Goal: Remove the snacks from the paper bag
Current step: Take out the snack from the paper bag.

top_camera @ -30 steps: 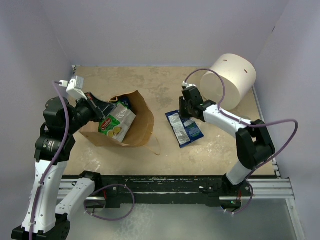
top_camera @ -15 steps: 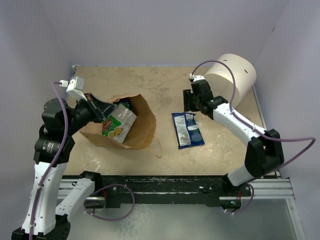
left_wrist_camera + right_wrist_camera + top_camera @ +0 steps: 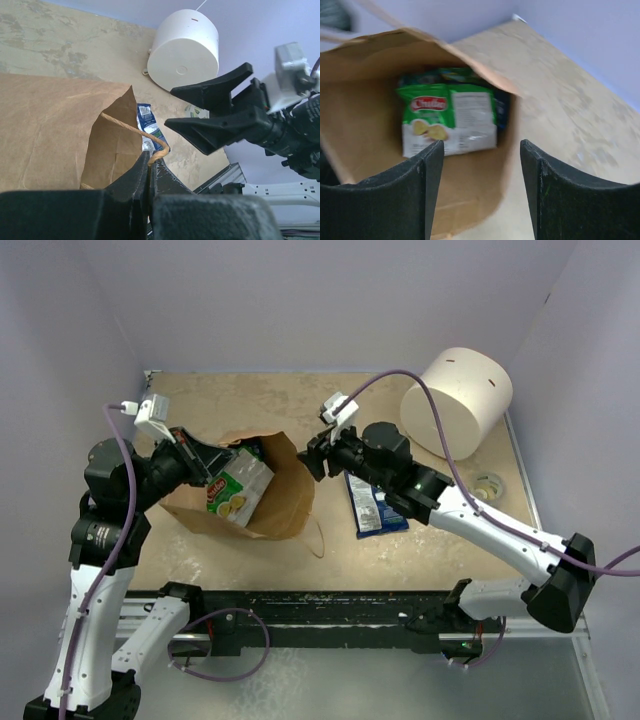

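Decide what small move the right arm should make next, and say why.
Probably ease the open right end effector forward into the paper bag toward the green packet. It faces the bag's mouth, the packet lies in plain view inside, and the left end effector, shut on the handle, props that mouth open.

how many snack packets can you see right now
3: a green packet in the paper bag mouth, a darker packet behind it, and a blue-and-white packet on the table beside the bag. More may be hidden inside.
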Robot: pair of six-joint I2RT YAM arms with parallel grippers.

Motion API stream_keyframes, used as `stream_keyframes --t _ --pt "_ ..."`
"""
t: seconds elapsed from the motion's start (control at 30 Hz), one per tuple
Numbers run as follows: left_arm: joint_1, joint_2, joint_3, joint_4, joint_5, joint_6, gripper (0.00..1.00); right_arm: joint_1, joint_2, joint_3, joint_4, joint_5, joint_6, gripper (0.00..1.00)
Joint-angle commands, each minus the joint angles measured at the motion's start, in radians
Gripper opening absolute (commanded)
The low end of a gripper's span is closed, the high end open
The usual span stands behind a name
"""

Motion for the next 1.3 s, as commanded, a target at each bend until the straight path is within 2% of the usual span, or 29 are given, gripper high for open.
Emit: stream_keyframes --t 0.0,0.1,0.2,0.33,0.5,0.57,0.63,0.77,0.97,1.27 --pt "-0.001 -0.02 -0.003 0.09 0.038 -0.031 0.0 0.1 0.006 -0.093 0.291 -0.2 -0.205 0.64" --pt "-0.001 -0.019 0.0 0.093 0.038 -0.036 0.0 0.146 0.05 -0.119 0.386 -0.281 -0.293 0.65" --pt "-0.001 -0.017 0.005 0.096 0.051 -0.035 0.0 0.157 0.156 -0.04 0.364 -0.302 -0.327 0.65" --pt "-0.001 -0.012 0.018 0.087 0.041 -0.036 0.0 0.161 0.291 -0.033 0.512 -0.252 -0.353 0.65" --pt "-0.001 -0.002 0.018 0.1 0.05 -0.059 0.0 0.167 0.428 0.023 0.564 -0.229 -0.45 0.66" --pt "-0.001 -0.002 0.019 0.104 0.049 -0.065 0.0 0.167 0.465 0.039 0.552 -0.253 -0.511 0.69" --pt "-0.001 -0.002 0.022 0.107 0.051 -0.069 0.0 0.162 0.487 0.059 0.509 -0.356 -0.625 0.73" --pt "-0.001 -0.002 0.023 0.103 0.067 -0.085 0.0 0.155 0.518 0.075 0.455 -0.397 -0.791 0.82" --pt "-0.001 0.005 0.045 0.093 0.069 -0.073 0.0 0.15 0.581 0.125 0.428 -0.312 -0.931 0.86" --pt "-0.001 0.002 0.05 0.085 0.057 -0.068 0.0 0.098 0.644 0.18 0.419 -0.237 -1.028 0.86"
